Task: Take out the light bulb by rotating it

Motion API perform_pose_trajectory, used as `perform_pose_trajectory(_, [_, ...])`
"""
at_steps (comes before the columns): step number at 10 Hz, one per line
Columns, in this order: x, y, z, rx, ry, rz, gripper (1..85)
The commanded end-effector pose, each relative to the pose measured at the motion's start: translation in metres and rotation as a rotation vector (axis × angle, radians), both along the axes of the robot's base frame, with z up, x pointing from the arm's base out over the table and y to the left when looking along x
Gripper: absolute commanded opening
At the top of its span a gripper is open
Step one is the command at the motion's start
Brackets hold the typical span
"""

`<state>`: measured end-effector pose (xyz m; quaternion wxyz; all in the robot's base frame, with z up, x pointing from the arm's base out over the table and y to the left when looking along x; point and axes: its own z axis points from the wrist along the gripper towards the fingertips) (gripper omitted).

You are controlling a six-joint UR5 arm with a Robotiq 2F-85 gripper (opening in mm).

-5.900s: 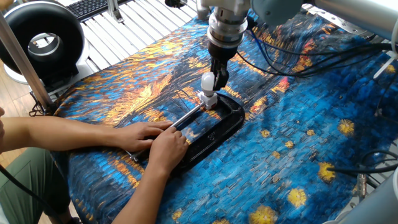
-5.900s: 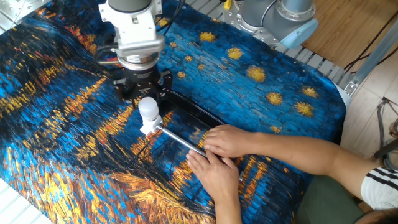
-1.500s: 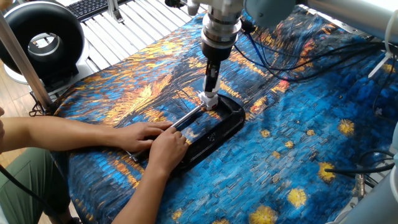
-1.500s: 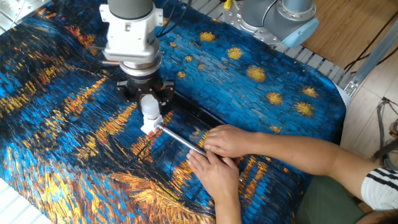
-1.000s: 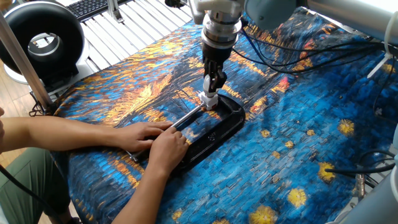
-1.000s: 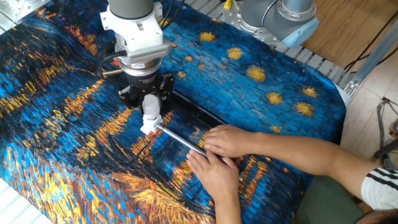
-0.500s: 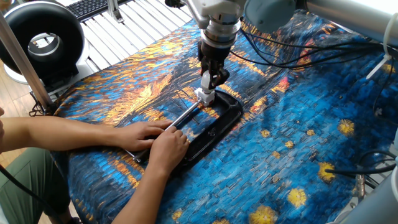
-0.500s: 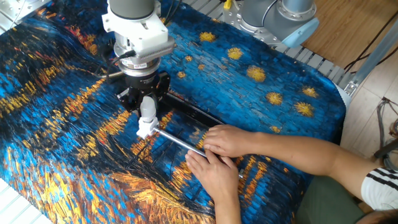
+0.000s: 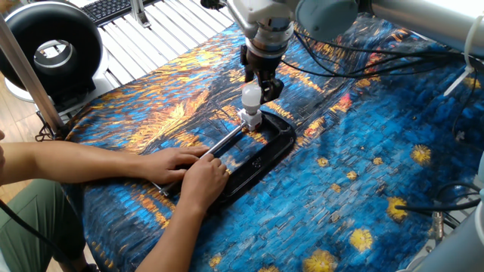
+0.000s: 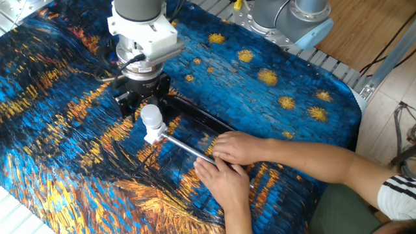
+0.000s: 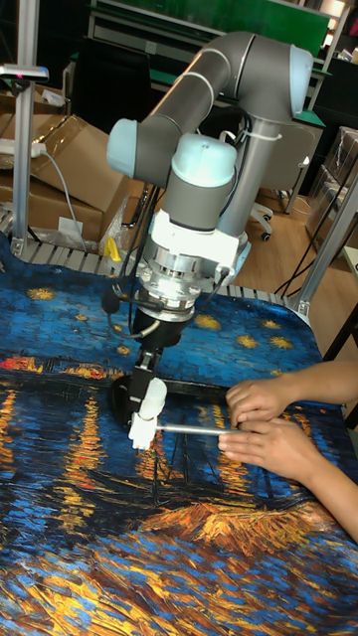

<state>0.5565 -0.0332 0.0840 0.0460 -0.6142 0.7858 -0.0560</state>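
Note:
The light bulb [image 9: 250, 95] [image 10: 151, 116] [image 11: 152, 397] stands slightly tilted in its short white socket [image 9: 250, 118] [image 10: 155, 135] [image 11: 139, 429], which is held at the end of a black C-clamp [image 9: 266, 153] [image 10: 203, 117]. My gripper [image 9: 259, 85] [image 10: 143, 103] [image 11: 140, 382] hovers just above and behind the globe, open, with its black fingers spread on either side and the globe fully exposed. A person's two hands [image 9: 189, 170] [image 10: 233, 156] [image 11: 265, 419] press on the clamp's metal screw bar [image 9: 227, 141] [image 10: 188, 148].
The table is covered by a blue and orange painted cloth [image 9: 355, 189]. A black round device [image 9: 49, 47] stands at the far left, and a keyboard [image 9: 110, 7] lies behind it. Cables [image 9: 355, 64] trail from my arm. My arm's base [image 10: 286, 16] stands at the table's far side.
My gripper was shut on the bulb and turning it; it has now let go, opened and moved aside a little. The clamp and socket shifted slightly during the turn.

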Motion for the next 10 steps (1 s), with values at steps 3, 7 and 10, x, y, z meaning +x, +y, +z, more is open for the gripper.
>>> perform_pose_trajectory(3, [-0.037, 0.0, -0.003, 0.072, 0.118, -0.584, 58.0])
perform_pose_trajectory(7, [-0.042, 0.018, -0.002, 0.135, 0.162, -0.889, 56.0])
perform_pose_trajectory(10, [-0.034, 0.025, -0.001, 0.163, 0.145, -0.903, 53.0])
